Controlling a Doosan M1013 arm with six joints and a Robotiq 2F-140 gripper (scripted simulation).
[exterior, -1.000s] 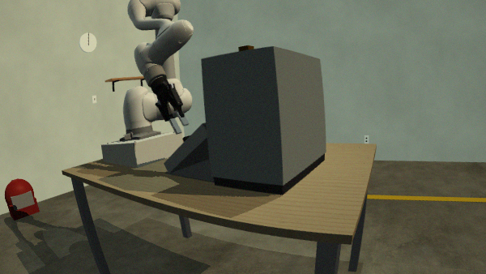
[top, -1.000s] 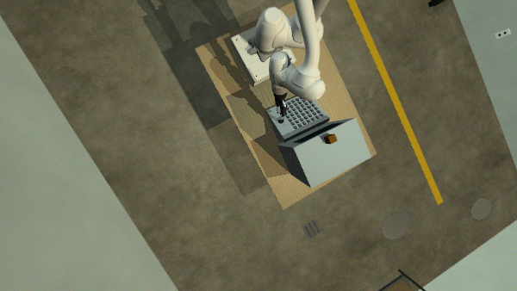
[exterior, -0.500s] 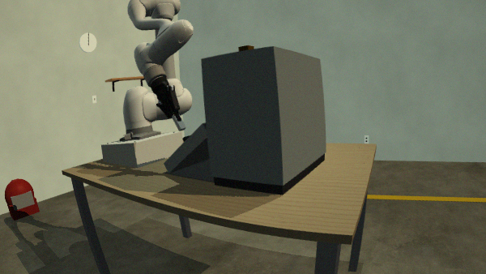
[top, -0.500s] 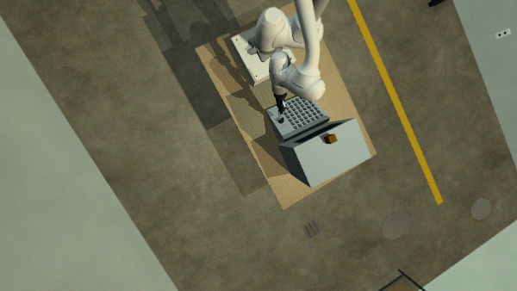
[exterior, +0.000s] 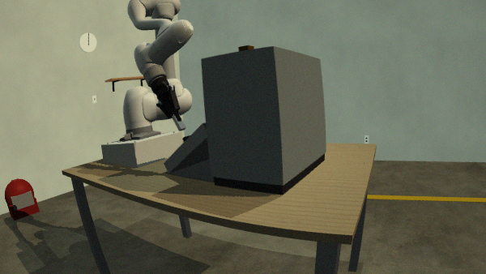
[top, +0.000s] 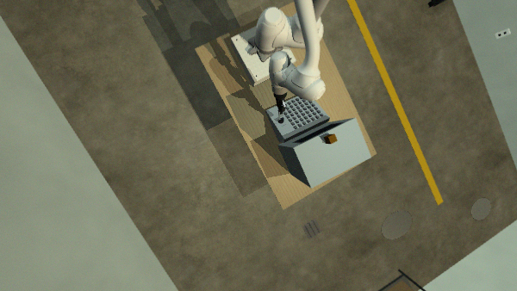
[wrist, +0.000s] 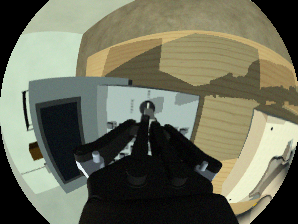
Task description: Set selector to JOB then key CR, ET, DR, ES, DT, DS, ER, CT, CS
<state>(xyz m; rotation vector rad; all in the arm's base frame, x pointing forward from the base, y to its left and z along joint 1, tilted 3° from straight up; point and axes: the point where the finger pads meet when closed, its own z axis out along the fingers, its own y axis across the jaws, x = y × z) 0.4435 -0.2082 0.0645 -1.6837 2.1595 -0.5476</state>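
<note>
The machine is a grey box on the wooden table, with a sloped control panel at its front. The panel carries a grid of dark keys and a dark round selector knob at its left end. My gripper is shut with nothing between the fingers. It hangs a little above the selector, apart from it, as the side view shows. In the wrist view the closed fingertips point at the selector, and the keypad lies below it, behind the fingers. I see no lit keys, and the key names are too small to read.
The tall machine body rises right behind the panel, with a small orange block on top. The arm's white base plate sits at the table's far end. A red object lies on the floor.
</note>
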